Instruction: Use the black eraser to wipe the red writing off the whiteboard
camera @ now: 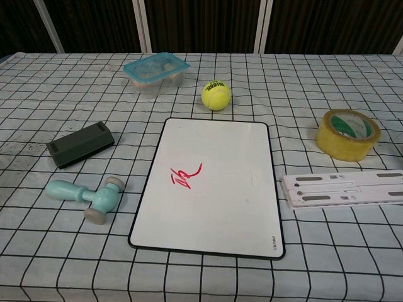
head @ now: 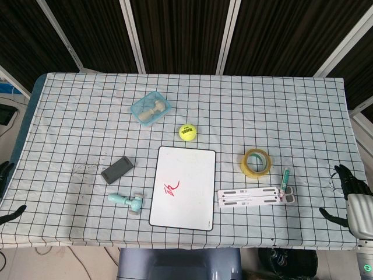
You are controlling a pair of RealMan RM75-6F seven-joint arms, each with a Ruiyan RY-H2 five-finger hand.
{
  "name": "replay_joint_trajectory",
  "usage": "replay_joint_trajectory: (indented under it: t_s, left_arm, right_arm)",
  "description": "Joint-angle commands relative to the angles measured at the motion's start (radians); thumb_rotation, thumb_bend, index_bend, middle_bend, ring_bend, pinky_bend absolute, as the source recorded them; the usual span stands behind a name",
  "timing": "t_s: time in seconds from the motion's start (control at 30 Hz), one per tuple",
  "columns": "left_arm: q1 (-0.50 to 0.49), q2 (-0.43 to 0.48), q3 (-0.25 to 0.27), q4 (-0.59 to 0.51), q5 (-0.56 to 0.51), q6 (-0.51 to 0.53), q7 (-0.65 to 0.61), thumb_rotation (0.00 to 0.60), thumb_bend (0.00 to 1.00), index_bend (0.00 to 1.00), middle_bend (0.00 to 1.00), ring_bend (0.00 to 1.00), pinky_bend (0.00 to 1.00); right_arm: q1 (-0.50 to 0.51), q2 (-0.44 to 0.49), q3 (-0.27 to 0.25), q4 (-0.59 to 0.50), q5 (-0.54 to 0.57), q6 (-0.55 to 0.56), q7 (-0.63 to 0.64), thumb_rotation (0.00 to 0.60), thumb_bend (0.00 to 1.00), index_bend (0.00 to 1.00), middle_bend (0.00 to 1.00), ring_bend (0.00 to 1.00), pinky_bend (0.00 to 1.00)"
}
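Observation:
The whiteboard (head: 183, 186) (camera: 211, 185) lies in the middle of the checked tablecloth, with red writing (head: 170, 188) (camera: 183, 177) on its lower left part. To its left lies the black eraser (head: 117, 170) (camera: 80, 144), untouched. My left hand (head: 6, 189) shows only as dark fingers at the left frame edge of the head view, far from the eraser. My right hand (head: 348, 195) hangs at the right table edge with fingers spread, holding nothing. Neither hand appears in the chest view.
A teal toy hammer (head: 128, 202) (camera: 90, 198) lies below the eraser. A yellow tennis ball (head: 187, 132) (camera: 216, 95), a clear blue-lidded box (head: 151, 108) (camera: 156, 73), a tape roll (head: 257, 161) (camera: 347, 134), a white slotted strip (head: 253, 196) (camera: 345, 189) and a pen (head: 285, 183) surround the board.

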Motion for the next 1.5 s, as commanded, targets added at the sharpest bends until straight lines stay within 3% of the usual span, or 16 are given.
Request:
replay_joint_trajectory:
  t_s: [0.03, 1.07, 1.3, 1.5]
  left_arm:
    - [0.0, 0.0, 0.0, 0.001, 0.0, 0.0, -0.001, 0.6, 0.1, 0.0, 0.04, 0.0, 0.01]
    - [-0.015, -0.014, -0.004, 0.001, 0.001, -0.023, 0.01, 0.6, 0.1, 0.0, 0.04, 0.0, 0.01]
    - [-0.058, -0.003, -0.02, -0.057, -0.018, -0.087, 0.023, 0.6, 0.12, 0.0, 0.09, 0.0, 0.01]
    - [-0.142, 0.038, -0.05, -0.171, -0.071, -0.218, 0.036, 0.6, 0.12, 0.0, 0.11, 0.0, 0.01]
  right_arm:
    - [0.0, 0.0, 0.0, 0.0, 0.0, 0.0, 0.0, 0.6, 0.07, 0.06, 0.08, 0.19, 0.21]
    - [-0.001, 0.001, 0.0, -0.005, 0.004, -0.002, 0.004, 0.6, 0.08, 0.06, 0.08, 0.19, 0.21]
    - [-0.001, 0.001, -0.002, -0.005, 0.004, -0.006, 0.006, 0.6, 0.08, 0.06, 0.08, 0.19, 0.21]
    - [-0.002, 0.001, -0.002, -0.003, 0.004, -0.005, 0.009, 0.6, 0.08, 0.06, 0.08, 0.19, 0.21]
